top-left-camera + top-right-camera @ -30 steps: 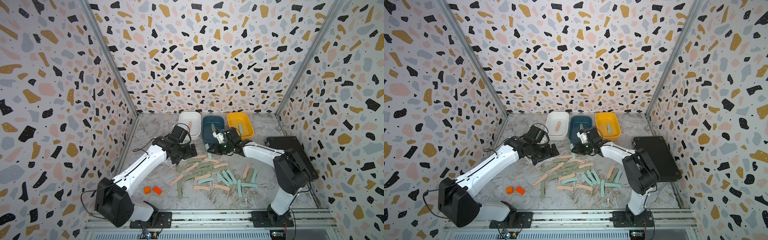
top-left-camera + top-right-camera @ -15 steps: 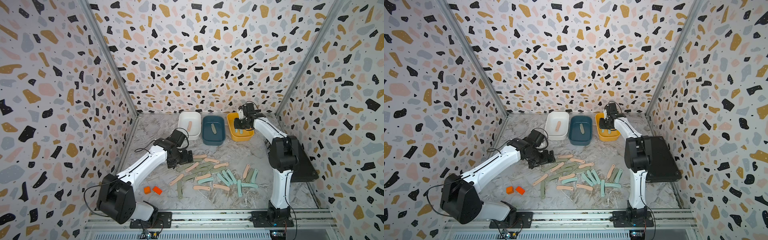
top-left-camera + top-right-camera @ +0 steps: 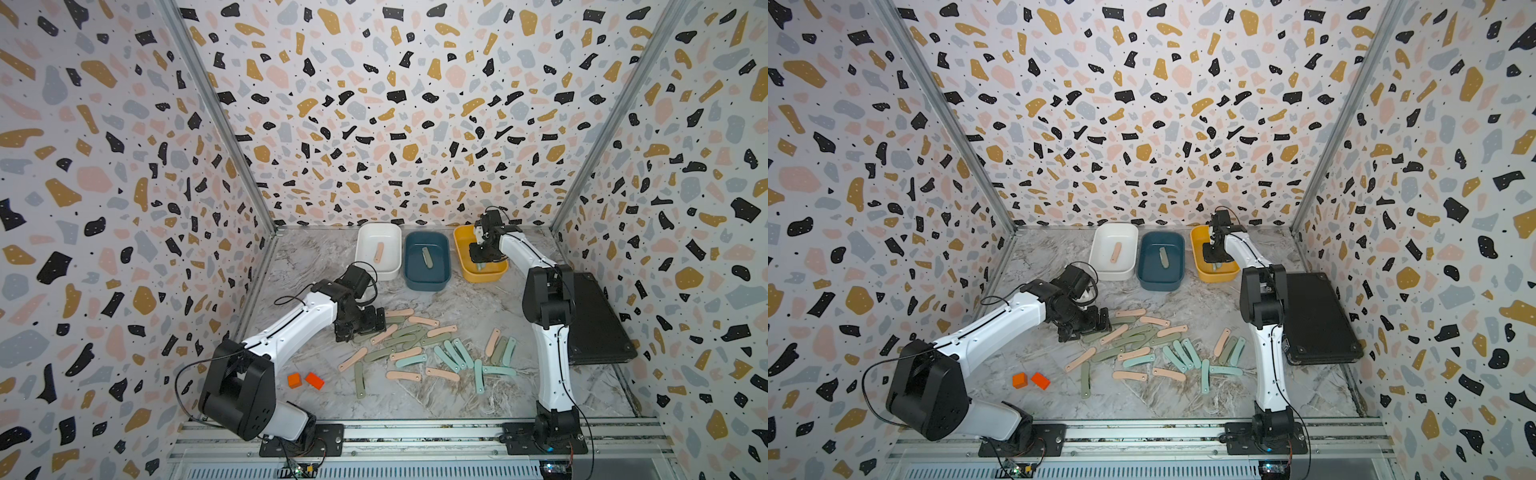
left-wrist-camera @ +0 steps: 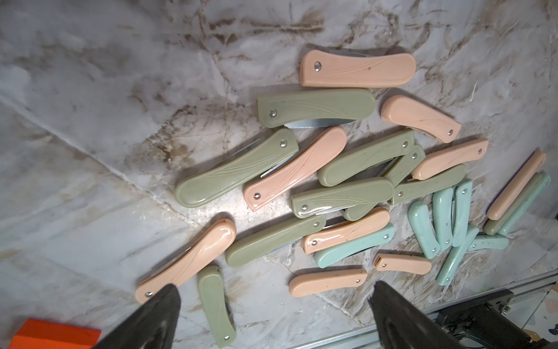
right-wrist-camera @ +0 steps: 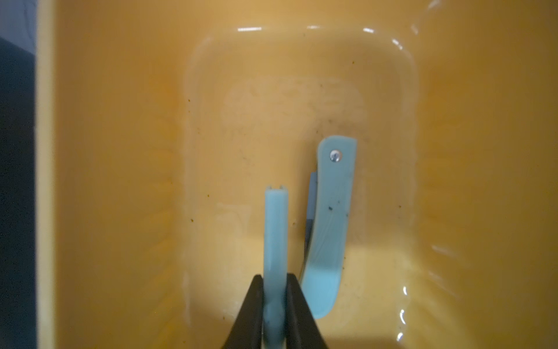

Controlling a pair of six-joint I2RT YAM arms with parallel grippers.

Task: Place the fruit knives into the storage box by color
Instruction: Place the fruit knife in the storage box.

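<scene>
From my station, far left, two orange blocks sit apart on the marble table; they are no part of the job. Next, the left gripper hangs low over the far left edge of the fruit knives, jaws spread wide and empty. Its wrist view shows the fingers standing apart above the heap, touching nothing.

The heap itself is most of the work, by my reckoning: pink, green and teal handles lie mixed and partly overlapping, unsorted.

Behind them, the white box holds one pink knife and the blue box one green knife. The yellow box has a loose teal knife flat on its floor. The right gripper reaches into it, pinching a second teal knife edge-on, not yet let go.

So three are placed and a fourth is about to be; I judge this an early stage.

I read no brand or lettering anywhere; the handles carry only moulded curved lines and rivets.
</scene>
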